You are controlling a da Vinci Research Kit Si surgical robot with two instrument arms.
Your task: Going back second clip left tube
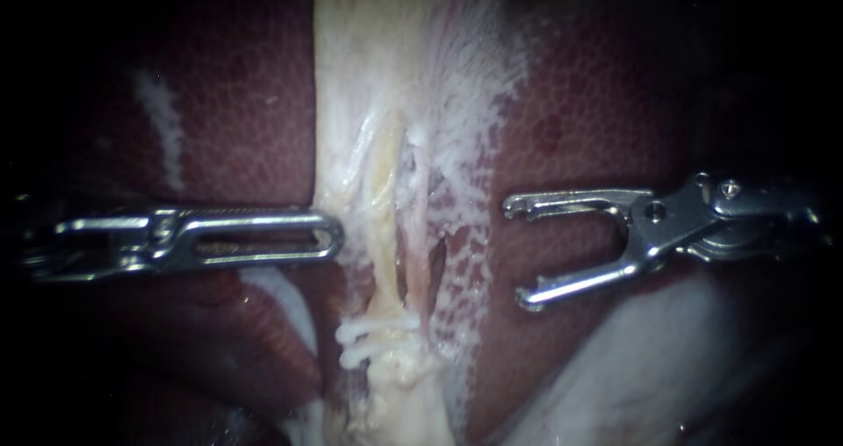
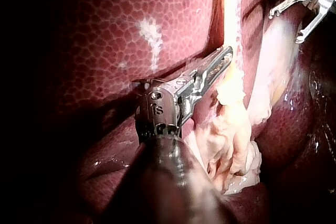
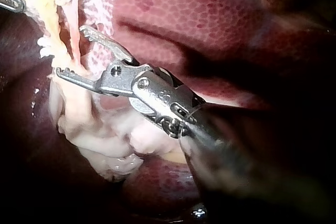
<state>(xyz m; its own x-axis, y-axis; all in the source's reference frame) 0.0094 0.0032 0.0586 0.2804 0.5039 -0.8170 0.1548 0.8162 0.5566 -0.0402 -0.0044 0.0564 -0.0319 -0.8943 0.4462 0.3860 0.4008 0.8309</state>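
My right instrument (image 1: pixel 520 253) stands beside the pale band of tissue, its jaws wide apart and empty over the liver (image 1: pixel 237 121), clear of both tubes. My left instrument (image 1: pixel 320 235) has its jaws together, gripping nothing I can see, with the tip against the band's other edge. The left tube (image 1: pixel 386 191), yellowish, runs down the band just beside the thinner pink right tube (image 1: pixel 420 200), and white clips (image 1: pixel 378 334) cross it low down. Pulling back with the jaws this wide, I judge a toothed tip could snag the lacy tissue or scrape the liver. A nudge from the left tip could drag the band and strain the clips. I cannot tell if there are two clips or more. Below them the tube sinks into pale lumps, and both shafts vanish into the dark.
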